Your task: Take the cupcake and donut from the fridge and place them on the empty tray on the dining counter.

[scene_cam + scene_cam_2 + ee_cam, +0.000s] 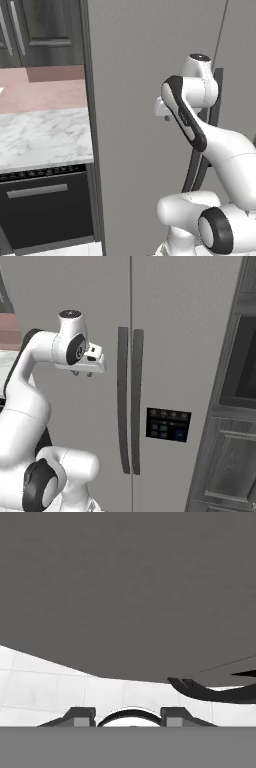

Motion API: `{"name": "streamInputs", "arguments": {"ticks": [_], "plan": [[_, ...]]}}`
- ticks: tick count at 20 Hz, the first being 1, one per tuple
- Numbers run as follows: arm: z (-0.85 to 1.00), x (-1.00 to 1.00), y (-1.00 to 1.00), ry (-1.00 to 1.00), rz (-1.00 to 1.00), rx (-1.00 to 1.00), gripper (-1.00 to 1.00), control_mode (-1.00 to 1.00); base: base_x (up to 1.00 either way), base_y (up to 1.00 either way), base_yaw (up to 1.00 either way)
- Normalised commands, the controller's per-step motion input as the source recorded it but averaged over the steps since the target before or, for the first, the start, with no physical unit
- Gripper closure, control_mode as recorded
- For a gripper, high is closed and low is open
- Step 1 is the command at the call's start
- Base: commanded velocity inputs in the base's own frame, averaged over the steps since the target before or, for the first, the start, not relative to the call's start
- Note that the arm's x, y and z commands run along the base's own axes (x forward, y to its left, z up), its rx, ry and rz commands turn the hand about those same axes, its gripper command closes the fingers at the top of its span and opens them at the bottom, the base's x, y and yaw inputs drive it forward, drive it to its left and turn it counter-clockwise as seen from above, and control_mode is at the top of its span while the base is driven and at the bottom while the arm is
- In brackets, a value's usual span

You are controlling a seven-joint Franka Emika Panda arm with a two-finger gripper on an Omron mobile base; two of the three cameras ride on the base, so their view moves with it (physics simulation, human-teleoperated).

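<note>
The fridge (165, 331) takes up most of the right base view, a tall matte grey front with both doors shut; the seam between them runs straight down just left of centre. Two long dark vertical handles (130, 401) flank that seam, close together, reaching from the upper middle to the lower middle of the frame. On the right door, lower centre, sits a small dark control panel (168, 424) with rows of little buttons; any markings on it are too small to read.

In the left base view the same grey front (135, 100) covers the centre and right, and its left edge runs down the frame as a dark vertical line. Left of that edge lies a marble counter (45, 137) over a black oven (45, 210), with dark cabinet doors (40, 30) in the upper left corner. The right edge of the right base view shows dark panelled cabinetry (235, 456).

The white arm rises in the lower left of the right base view, and the gripper (82, 374) hangs in the upper left, pointing down, apart from the fridge front and well left of the handles, with bare door around it. In the hand view its two fingertips (80, 716) stand wide apart with nothing between them, above pale tiled floor (45, 687).
</note>
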Motion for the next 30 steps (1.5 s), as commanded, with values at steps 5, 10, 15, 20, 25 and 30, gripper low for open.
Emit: {"name": "streamInputs", "arguments": {"ticks": [5, 10, 15, 20, 25, 30], "plan": [[0.02, -0.68, 0.09, -0.19, 0.00, 0.00, -1.00, -1.00, 0.00, 0.00, 0.00], [0.17, -1.00, 0.18, -0.57, 0.00, -0.12, -1.00, -1.00, 0.00, 0.00, 0.00], [0.09, -0.86, 0.05, -0.38, -0.02, -0.13, -1.00, -1.00, 0.00, 0.00, 0.00], [0.40, -0.57, -0.12, -0.03, -0.05, 0.02, -1.00, -1.00, 0.00, 0.00, 0.00], [0.45, -0.49, -0.12, 0.00, 0.00, 0.09, -1.00, -1.00, 0.00, 0.00, 0.00], [0.10, -0.15, -0.03, 0.00, 0.00, 0.02, -1.00, 1.00, -0.80, -0.19, 0.00]]}}
